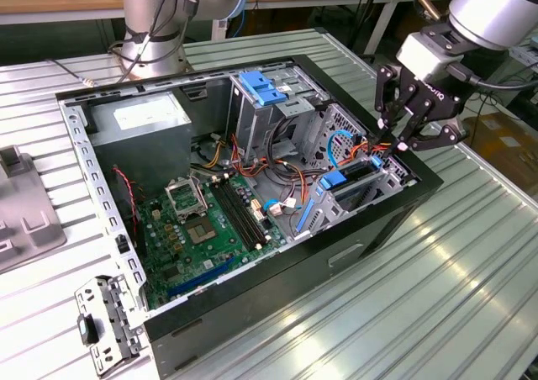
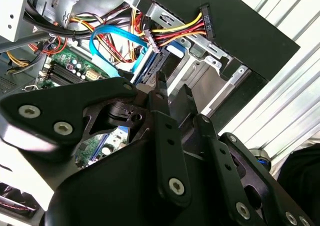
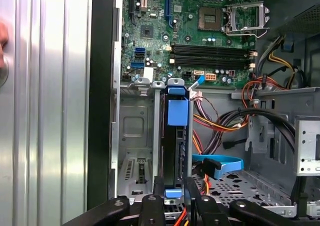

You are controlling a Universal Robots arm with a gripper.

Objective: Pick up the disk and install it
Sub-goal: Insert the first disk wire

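Black 2-finger gripper [image 1: 388, 141] part open just above blue-railed silver-black hard-drive disk [image 3: 176, 151], standing on edge in metal drive bay [image 3: 131, 136].

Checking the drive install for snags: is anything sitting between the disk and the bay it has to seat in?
Nothing visible blocks it. The disk already stands on edge in its bay slot, with the gripper right at its near end. The orange and yellow wires and the blue cable lie beside the slot, not across it.
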